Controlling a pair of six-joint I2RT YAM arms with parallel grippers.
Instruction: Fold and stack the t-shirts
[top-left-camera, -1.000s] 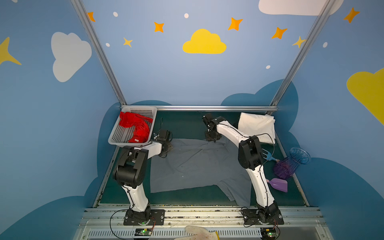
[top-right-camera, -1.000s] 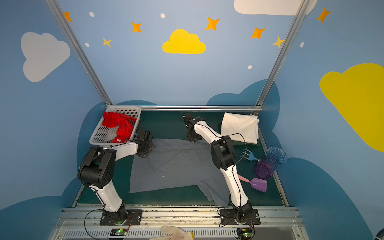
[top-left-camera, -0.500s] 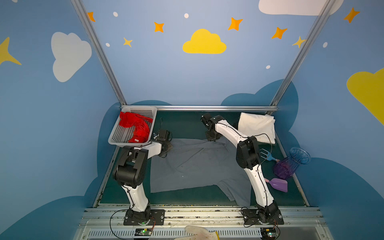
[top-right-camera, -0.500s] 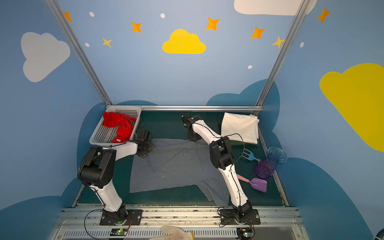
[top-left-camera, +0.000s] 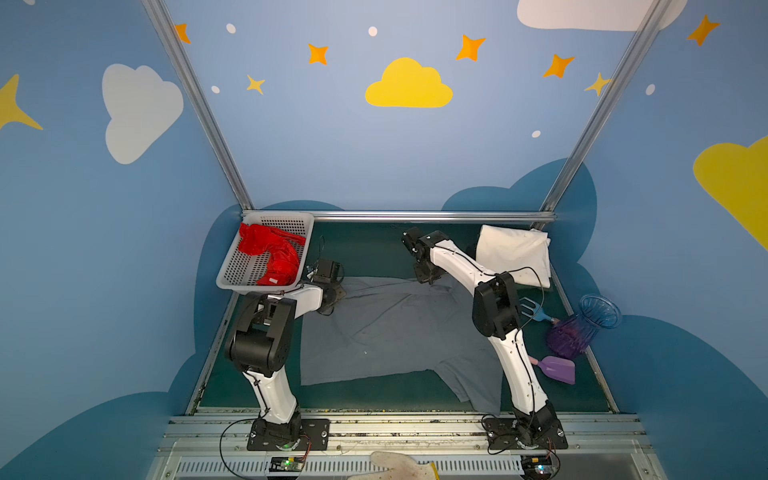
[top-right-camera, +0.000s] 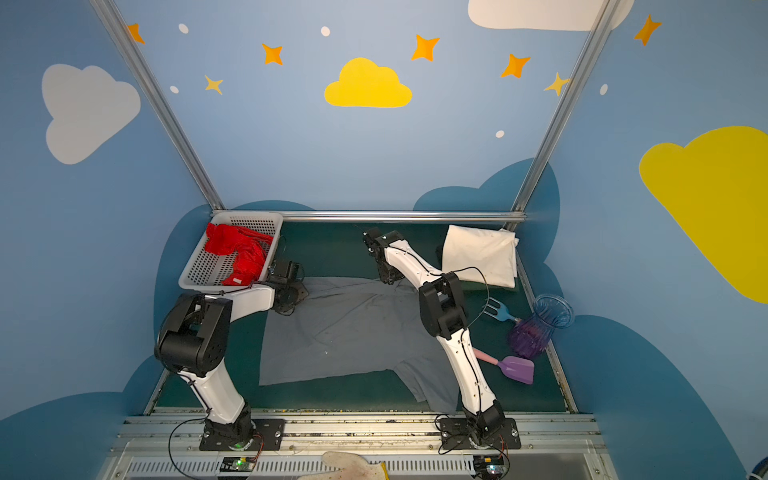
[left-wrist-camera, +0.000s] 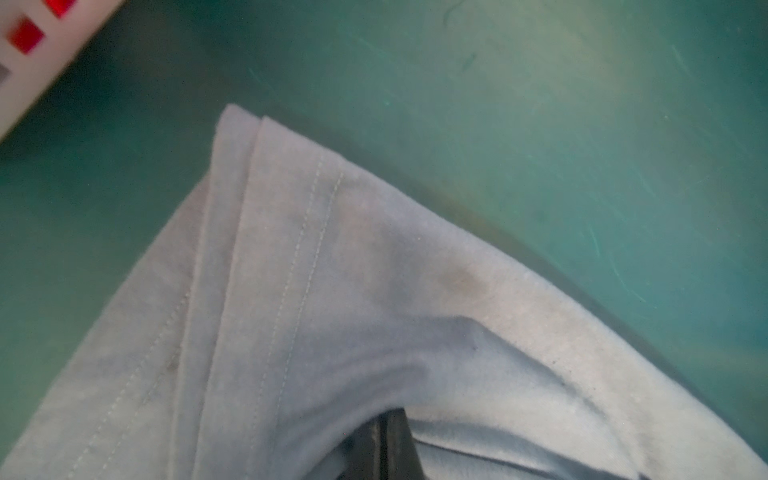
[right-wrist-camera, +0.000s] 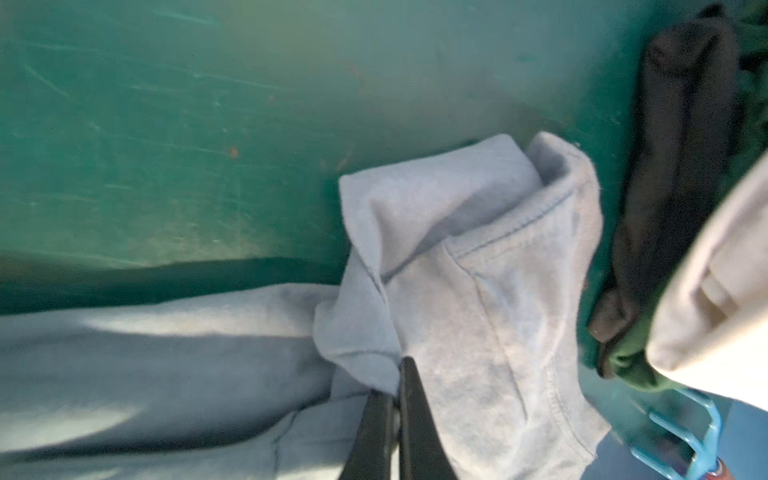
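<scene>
Basket (top-left-camera: 243, 268) holds the red t-shirt (top-left-camera: 272, 253) — left fingers (left-wrist-camera: 391, 442) and right fingers (right-wrist-camera: 417, 419) each clamp the grey t-shirt (top-left-camera: 386, 332).

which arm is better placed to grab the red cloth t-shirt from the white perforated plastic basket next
Left, probably: the left gripper, shut on the slate grey cloth t-shirt, sits right beside the white basket holding the red t-shirt; the right gripper pinches it farther away.

T-shirts, three: grey t-shirt (top-left-camera: 386, 332), cream-white t-shirt (top-left-camera: 513, 253), red t-shirt (top-left-camera: 272, 255). Basket (top-left-camera: 243, 266), one. Vase (top-left-camera: 582, 328), one. Scoop (top-left-camera: 561, 369), one. Toy fork (top-left-camera: 536, 313), one.
</scene>
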